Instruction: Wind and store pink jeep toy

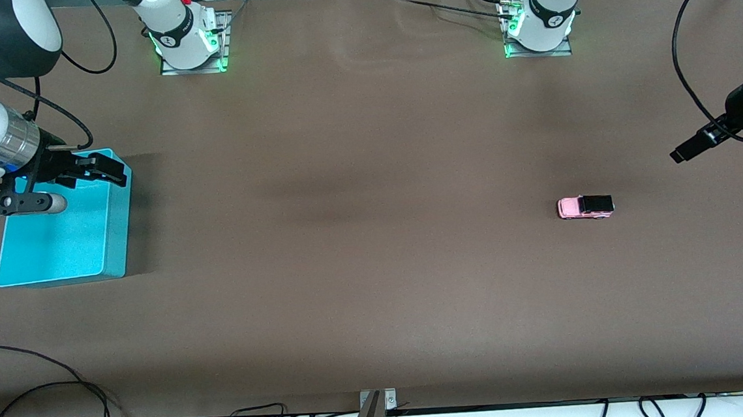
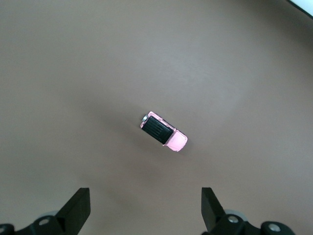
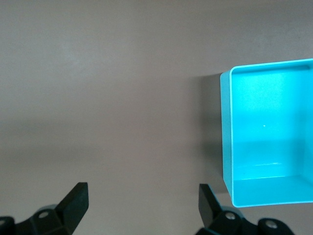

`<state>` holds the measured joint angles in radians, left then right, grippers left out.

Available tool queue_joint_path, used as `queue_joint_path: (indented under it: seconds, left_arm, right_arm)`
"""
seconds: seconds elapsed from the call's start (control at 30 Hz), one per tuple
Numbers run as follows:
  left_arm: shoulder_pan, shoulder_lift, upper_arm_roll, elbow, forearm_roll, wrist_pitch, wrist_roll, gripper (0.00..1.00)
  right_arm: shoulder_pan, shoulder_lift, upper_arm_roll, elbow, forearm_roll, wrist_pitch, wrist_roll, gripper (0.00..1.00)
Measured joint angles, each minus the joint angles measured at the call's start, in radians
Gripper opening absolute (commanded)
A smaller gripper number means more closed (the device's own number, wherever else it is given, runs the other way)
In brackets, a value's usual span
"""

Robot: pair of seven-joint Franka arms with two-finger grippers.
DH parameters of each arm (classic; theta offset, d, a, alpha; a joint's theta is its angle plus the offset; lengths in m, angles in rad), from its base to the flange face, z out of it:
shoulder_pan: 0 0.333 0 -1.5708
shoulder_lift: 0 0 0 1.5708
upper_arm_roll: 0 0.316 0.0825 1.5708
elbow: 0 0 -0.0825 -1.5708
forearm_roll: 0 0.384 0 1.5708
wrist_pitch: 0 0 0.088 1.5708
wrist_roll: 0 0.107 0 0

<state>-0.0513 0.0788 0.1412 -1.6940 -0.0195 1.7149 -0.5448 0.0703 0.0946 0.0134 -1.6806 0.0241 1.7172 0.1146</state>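
The pink jeep toy (image 1: 585,206) (image 2: 164,131) stood on its wheels on the brown table (image 1: 360,235), toward the left arm's end, with bare cloth all around it and nothing touching it. Its black roof showed at one end and its pink hood at the other. The left gripper (image 2: 145,208) hung in the air above the table near the toy, its fingers spread wide and holding nothing. Well apart, at the right arm's end of the table, sat a turquoise bin (image 1: 63,246) (image 3: 269,137) with nothing visible inside. The right gripper (image 1: 91,170) (image 3: 143,203) hovered over the bin's edge, also spread wide and holding nothing.
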Motion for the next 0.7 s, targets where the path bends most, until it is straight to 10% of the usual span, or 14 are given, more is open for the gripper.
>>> queue_joint_path:
  seconds: [0.7]
  left_arm:
    - [-0.005, 0.252, -0.008, -0.051, 0.0, 0.161, -0.776, 1.0]
  right_arm:
    - [0.0, 0.001, 0.0, 0.0, 0.0, 0.0, 0.0, 1.0]
